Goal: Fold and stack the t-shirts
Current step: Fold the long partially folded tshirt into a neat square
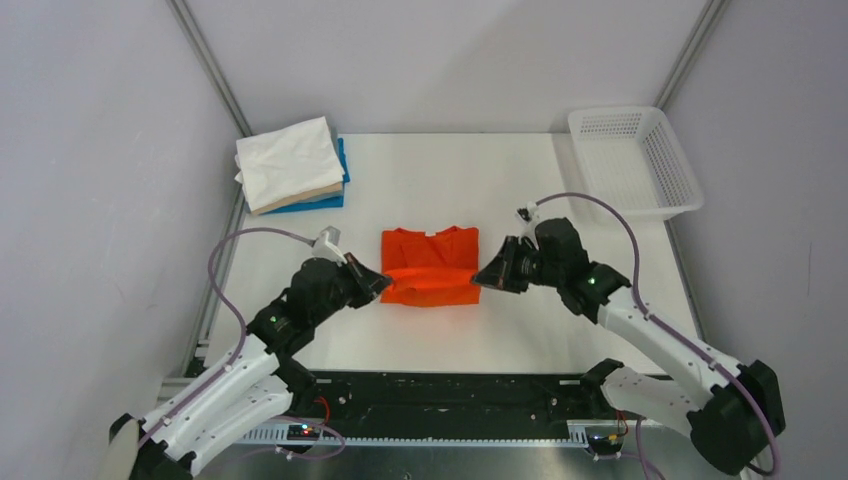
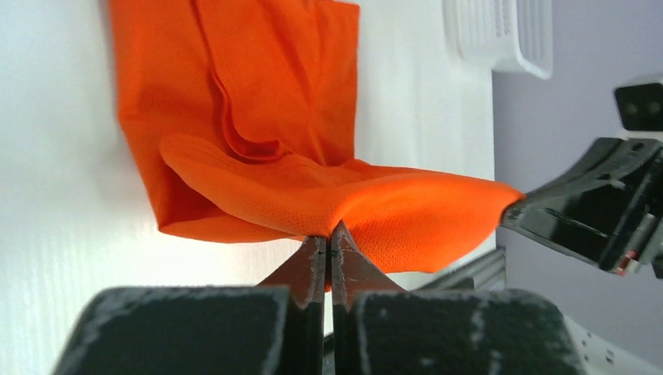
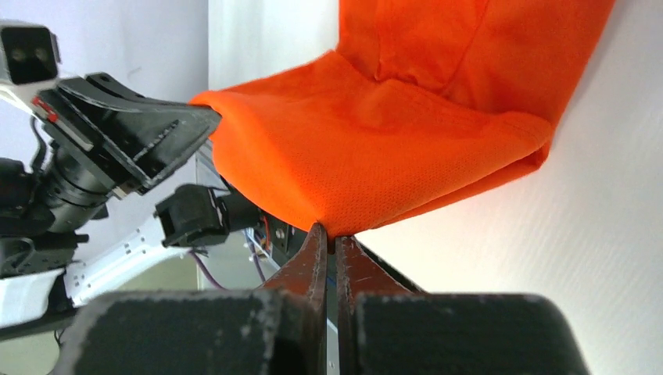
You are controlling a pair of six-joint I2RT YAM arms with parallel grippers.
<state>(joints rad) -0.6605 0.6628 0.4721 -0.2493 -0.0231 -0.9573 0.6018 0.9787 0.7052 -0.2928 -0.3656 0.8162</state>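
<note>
The bright orange t-shirt [image 1: 430,265] lies in the middle of the white table, its near part lifted off the surface between both grippers. My left gripper [image 1: 381,281] is shut on the shirt's left lower corner; in the left wrist view [image 2: 329,231] the cloth [image 2: 297,156] is pinched at the fingertips. My right gripper [image 1: 481,276] is shut on the right lower corner, shown in the right wrist view [image 3: 329,233] with the cloth [image 3: 391,148] stretched toward the other gripper. The pile of folded white, beige and blue shirts [image 1: 291,164] sits at the far left corner.
A white mesh basket [image 1: 634,160] stands at the far right corner and shows in the left wrist view [image 2: 500,31]. The white table [image 1: 560,320] has grey walls on three sides, with metal posts in the back corners.
</note>
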